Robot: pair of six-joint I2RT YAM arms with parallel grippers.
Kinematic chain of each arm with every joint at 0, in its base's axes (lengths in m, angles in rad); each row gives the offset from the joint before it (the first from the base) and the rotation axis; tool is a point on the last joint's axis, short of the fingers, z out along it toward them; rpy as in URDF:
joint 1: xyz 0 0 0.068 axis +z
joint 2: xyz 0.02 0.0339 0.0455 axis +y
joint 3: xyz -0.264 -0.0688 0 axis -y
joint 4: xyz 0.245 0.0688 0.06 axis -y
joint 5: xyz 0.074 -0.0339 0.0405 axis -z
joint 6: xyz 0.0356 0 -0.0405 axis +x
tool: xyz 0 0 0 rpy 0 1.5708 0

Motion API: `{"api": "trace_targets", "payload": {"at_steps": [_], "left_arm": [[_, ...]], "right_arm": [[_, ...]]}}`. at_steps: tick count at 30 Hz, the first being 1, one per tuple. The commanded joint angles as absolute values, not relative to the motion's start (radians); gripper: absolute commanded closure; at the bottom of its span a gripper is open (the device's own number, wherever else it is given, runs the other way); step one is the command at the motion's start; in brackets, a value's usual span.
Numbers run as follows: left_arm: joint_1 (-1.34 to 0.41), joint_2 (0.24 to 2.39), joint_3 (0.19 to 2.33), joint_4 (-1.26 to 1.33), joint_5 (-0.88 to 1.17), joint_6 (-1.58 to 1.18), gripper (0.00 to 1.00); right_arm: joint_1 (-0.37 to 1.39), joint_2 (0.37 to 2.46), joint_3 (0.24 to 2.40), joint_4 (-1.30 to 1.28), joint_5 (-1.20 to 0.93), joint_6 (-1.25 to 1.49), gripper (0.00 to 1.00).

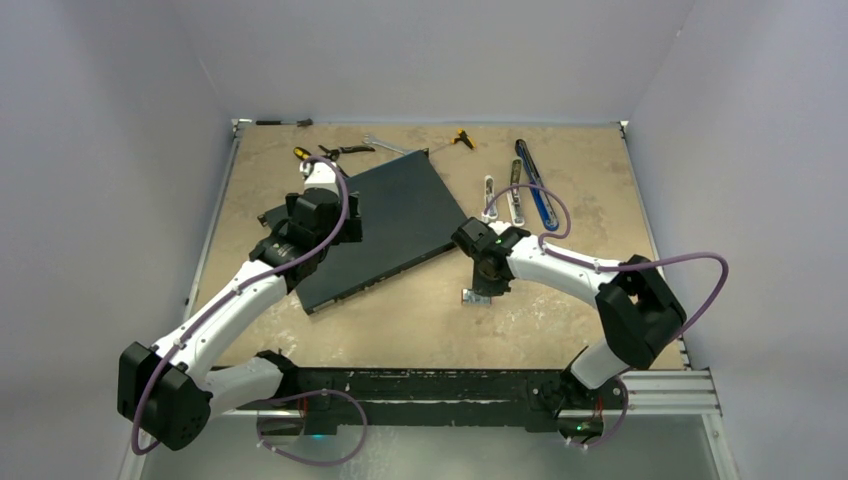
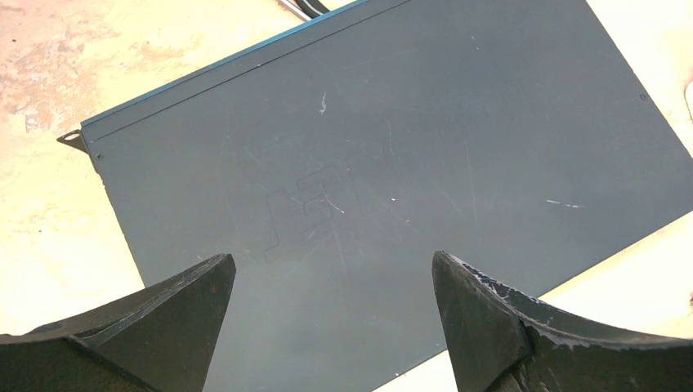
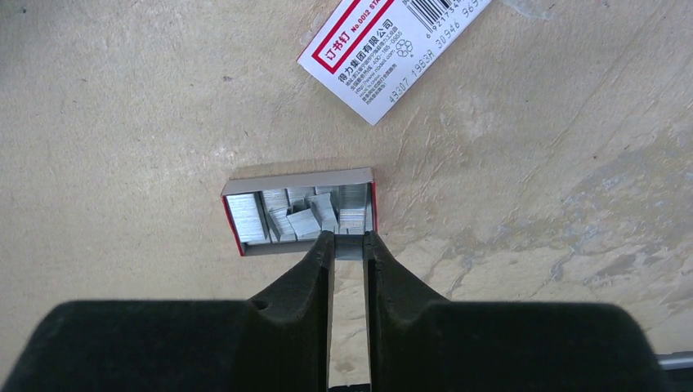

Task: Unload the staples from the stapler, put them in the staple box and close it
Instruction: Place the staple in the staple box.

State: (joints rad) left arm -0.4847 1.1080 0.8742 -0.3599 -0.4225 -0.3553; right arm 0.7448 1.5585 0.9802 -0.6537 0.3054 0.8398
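R gripper (image 3: 349, 238) is pointing down at the tan mottled table (image 3: 122, 122), its black fingers (image 3: 302, 269) sitting nearly together w/ only a slim gap. The tips are resting at the near wall of a small grey cardboard tray (image 3: 294, 178) w/ red ends. Silvery-grey metal staples (image 3: 298, 216) are lying loose inside that tray, short strips piled at odd angles. A grey bit is showing btwn the tips; can't tell if it's a strip being pinched or just the tray wall. A white card sleeve (image 3: 392, 49) w/ red border, printing and barcode is lying flat beyond the tray, apart from it.

L gripper (image 2: 333, 260) is hanging spread wide over a flat dark grey metal panel (image 2: 409, 122) w/ a blue far edge, nothing btwn its fingers. In the top view the panel is lying angled at mid-table, the tray just in front of its right corner. A long blue-and-black bar (image 1: 535, 185) and two pale bars (image 1: 489, 197) are lying toward the far right; too small to tell which is the stapler.
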Motion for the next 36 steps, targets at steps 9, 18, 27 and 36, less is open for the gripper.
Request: {"api": "trace_targets", "payload": {"at_steps": [9,18,27,36], "left_arm": [[-0.476,1.110,0.885,-0.333,-0.418,-0.351,0.11],[-0.476,1.110,0.885,-0.332,-0.417,-0.351,0.11],[-0.474,1.111,0.885,-0.331,-0.414,-0.351,0.11],[-0.471,1.110,0.885,-0.330,-0.411,-0.352,0.11]], "right_arm": [[0.738,1.572,0.977,-0.627,0.314,0.807,0.82],[0.738,1.584,0.973,-0.623,0.307,0.800,0.82],[0.738,1.598,0.969,-0.612,0.291,0.792,0.81],[0.738,1.598,0.977,-0.615,0.299,0.790,0.74]]}}
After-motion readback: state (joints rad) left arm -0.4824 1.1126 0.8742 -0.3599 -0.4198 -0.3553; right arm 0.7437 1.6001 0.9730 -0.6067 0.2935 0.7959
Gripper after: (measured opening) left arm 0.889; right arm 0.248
